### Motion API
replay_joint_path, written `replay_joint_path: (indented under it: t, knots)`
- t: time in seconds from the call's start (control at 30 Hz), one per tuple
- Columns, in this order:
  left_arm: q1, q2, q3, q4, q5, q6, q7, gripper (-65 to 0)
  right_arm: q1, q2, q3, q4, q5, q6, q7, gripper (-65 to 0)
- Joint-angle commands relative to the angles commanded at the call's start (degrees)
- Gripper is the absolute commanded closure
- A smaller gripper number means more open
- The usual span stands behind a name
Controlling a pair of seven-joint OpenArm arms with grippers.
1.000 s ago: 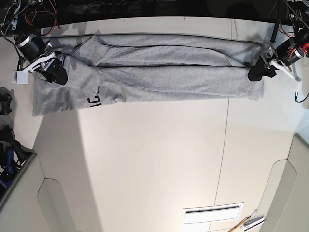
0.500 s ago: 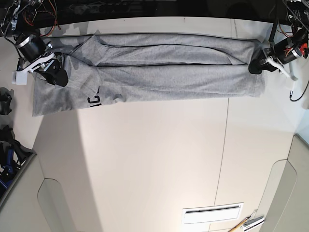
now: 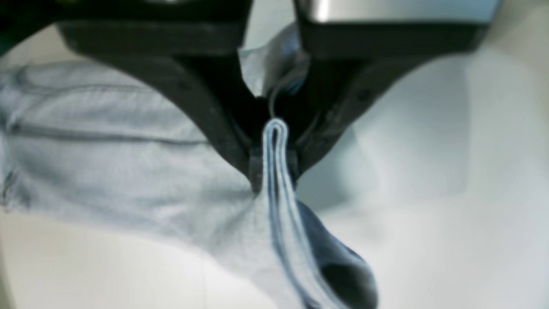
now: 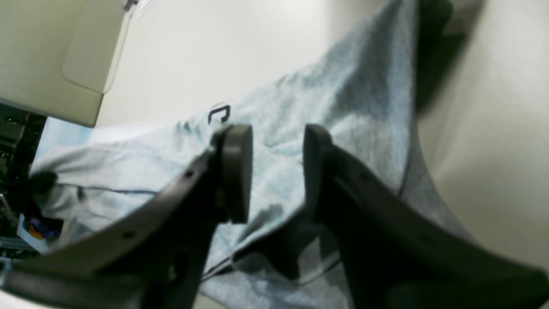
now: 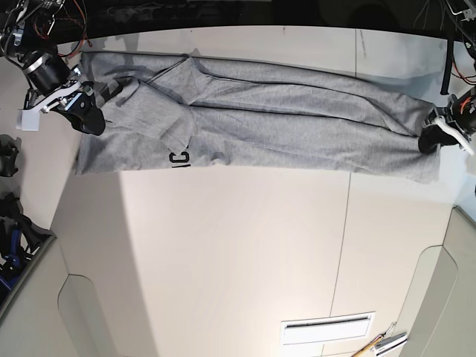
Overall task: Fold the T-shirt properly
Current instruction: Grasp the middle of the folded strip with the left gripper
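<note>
My right gripper (image 4: 276, 171) hangs over the shirt's end near the table's (image 5: 223, 245) far-left corner, its fingers spread with a gap between them. The folded grey T-shirt (image 5: 282, 123) stretches in a long band along the far edge, a bit of black lettering (image 5: 180, 158) showing. Toward the right edge, my left gripper (image 3: 274, 167) pinches the shirt's layered end.

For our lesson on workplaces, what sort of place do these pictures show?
Probably a robotics lab or test station: two robot arms, with a left gripper and right gripper, work over a pale table where a T-shirt lies.
</note>
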Motion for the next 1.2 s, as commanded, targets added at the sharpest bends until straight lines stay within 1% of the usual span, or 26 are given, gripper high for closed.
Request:
replay_joint_path:
  t: [0.07,0.13,0.23,0.33,0.43,0.47,0.53,0.57,0.67,0.77,0.9,1.03,1.07,1.1,1.13,1.17,1.2]
  knots:
    - [1.07,0.0,2.19,4.96,0.04,0.0,0.11,0.0,0.02,0.0,0.04,0.0,-0.02,0.0,0.02,-20.2]
    - [1.6,0.09,5.95,9.42,0.92,0.0,0.42,0.0,0.35,0.0,0.04,0.0,-0.02,0.0,0.02,-20.2]
    - [1.57,1.75,12.7,14.4,3.54,0.0,-0.04,0.0,1.11,0.0,0.02,0.02,-0.59,0.0,0.07,-20.2]
    - [1.51,5.46,18.25,14.91,6.4,0.0,-1.99,0.0,1.09,0.0,0.04,0.02,-1.11,0.0,0.02,-20.2]
    - [1.4,9.79,23.12,14.91,6.6,0.0,-2.19,0.0,1.11,0.0,0.04,0.0,-1.29,-0.02,0.04,-20.2]
    - [1.4,11.26,24.65,14.88,7.48,0.0,-2.21,0.0,1.11,0.0,0.04,0.0,-1.29,-0.02,0.07,-20.2]
    - [1.4,13.99,27.28,14.86,11.5,0.0,-3.1,0.0,1.09,0.02,0.04,0.02,-1.31,-0.02,0.2,-20.2]
    - [1.4,15.15,28.33,14.78,12.96,0.0,-3.56,0.0,1.09,0.0,0.04,0.0,-1.31,-0.02,0.2,-20.2]
    - [1.4,17.94,31.15,13.51,15.32,0.0,-4.9,0.0,1.11,0.0,0.04,0.0,-1.29,-0.02,0.2,-20.2]
    - [1.38,19.76,33.29,11.89,18.08,0.0,-6.51,0.0,1.09,0.0,0.04,0.0,-1.29,-0.02,0.17,-20.2]
    - [1.38,22.16,34.97,11.45,18.03,0.0,-6.78,0.0,1.09,0.0,0.04,0.0,-1.29,-0.02,0.17,-20.2]
    - [1.38,25.35,34.97,11.37,18.05,0.0,-7.78,-0.4,1.09,0.02,0.26,0.0,-1.27,-0.02,0.17,-20.2]
    - [1.38,25.75,34.97,11.37,18.01,0.0,-7.87,-0.4,1.09,0.0,0.57,0.0,-1.25,-0.02,0.17,-20.2]
    - [1.38,26.21,34.97,11.37,18.03,0.0,-8.0,-1.3,1.09,0.02,1.01,0.0,-1.18,-0.02,0.15,-20.2]
    - [1.38,26.21,34.97,11.37,17.99,0.0,-8.24,-5.5,1.09,0.0,1.57,0.0,-1.03,-0.02,0.02,-20.2]
    - [1.38,26.18,34.97,11.37,17.99,0.0,-8.63,-12.4,1.09,0.0,2.19,0.0,-1.03,-0.02,0.02,-20.2]
    - [1.4,26.16,34.97,11.37,17.97,0.0,-9.07,-21.0,1.09,0.02,2.84,0.02,-1.03,-0.02,0.0,-20.2]
